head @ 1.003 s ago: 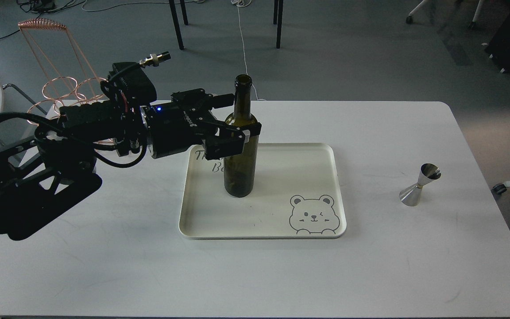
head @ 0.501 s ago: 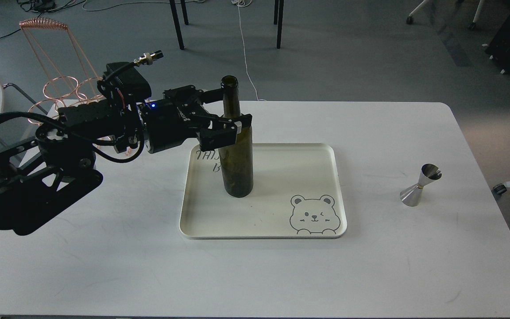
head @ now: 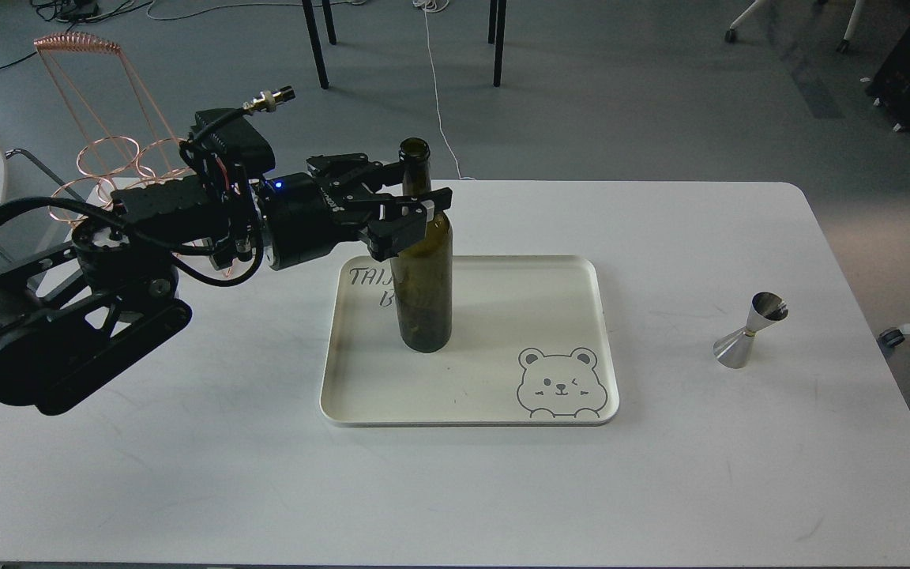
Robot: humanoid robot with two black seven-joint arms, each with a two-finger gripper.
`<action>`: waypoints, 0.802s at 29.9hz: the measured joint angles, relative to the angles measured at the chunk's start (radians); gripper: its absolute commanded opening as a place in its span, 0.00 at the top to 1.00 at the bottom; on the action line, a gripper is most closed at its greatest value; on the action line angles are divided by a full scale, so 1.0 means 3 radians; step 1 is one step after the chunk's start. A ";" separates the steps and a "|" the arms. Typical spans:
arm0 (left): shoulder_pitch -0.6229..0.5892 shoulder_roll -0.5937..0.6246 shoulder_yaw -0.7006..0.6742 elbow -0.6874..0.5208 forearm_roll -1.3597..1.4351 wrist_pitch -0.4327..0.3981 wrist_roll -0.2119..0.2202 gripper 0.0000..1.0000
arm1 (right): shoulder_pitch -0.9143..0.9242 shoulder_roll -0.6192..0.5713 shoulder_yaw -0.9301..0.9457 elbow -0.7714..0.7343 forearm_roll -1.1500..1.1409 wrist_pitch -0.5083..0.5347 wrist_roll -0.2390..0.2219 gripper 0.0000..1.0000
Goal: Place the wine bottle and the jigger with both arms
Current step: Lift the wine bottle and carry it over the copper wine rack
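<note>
While the left pincer grips the bottle standing on the tray, the jigger waits untouched on the table, far right.

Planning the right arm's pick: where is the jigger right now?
In the head view the jigger stands upright on the white table, right of the cream tray, nothing touching it.

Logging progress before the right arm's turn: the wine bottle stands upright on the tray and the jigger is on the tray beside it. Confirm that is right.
Not quite. The wine bottle does stand upright on the tray, with the left gripper at its shoulder, but the jigger is not on the tray: it stands on the bare table, well off to the tray's right. The head view shows it.
</note>
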 measured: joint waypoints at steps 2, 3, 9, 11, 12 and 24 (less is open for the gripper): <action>0.0000 0.0002 -0.0005 0.0000 0.0000 0.0054 -0.0001 0.75 | 0.0000 0.0000 0.0000 -0.0001 0.0000 -0.0001 0.0000 0.03; 0.0000 0.0005 -0.0007 0.0001 0.0002 0.0083 -0.0001 0.77 | -0.0001 0.0000 0.0000 -0.0001 0.0000 -0.0001 0.0000 0.03; -0.0010 0.0038 -0.0044 -0.0027 -0.0009 0.0146 0.0012 0.84 | -0.0003 0.0005 -0.0005 -0.0006 0.0000 -0.0001 0.0000 0.03; -0.0023 0.0120 -0.0059 -0.0050 -0.0065 0.0146 0.0012 0.86 | -0.0002 0.0006 -0.0006 -0.0006 0.0000 -0.0001 0.0000 0.03; -0.0034 0.0182 -0.0067 -0.0063 -0.0108 0.0147 0.0015 0.87 | 0.0000 0.0006 -0.0006 -0.0007 0.0000 -0.0002 0.0000 0.03; -0.0500 0.1448 -0.0073 -0.0147 -0.0772 0.0121 -0.0112 0.90 | 0.0007 -0.0005 -0.0008 -0.0005 0.0000 -0.0002 0.0000 0.03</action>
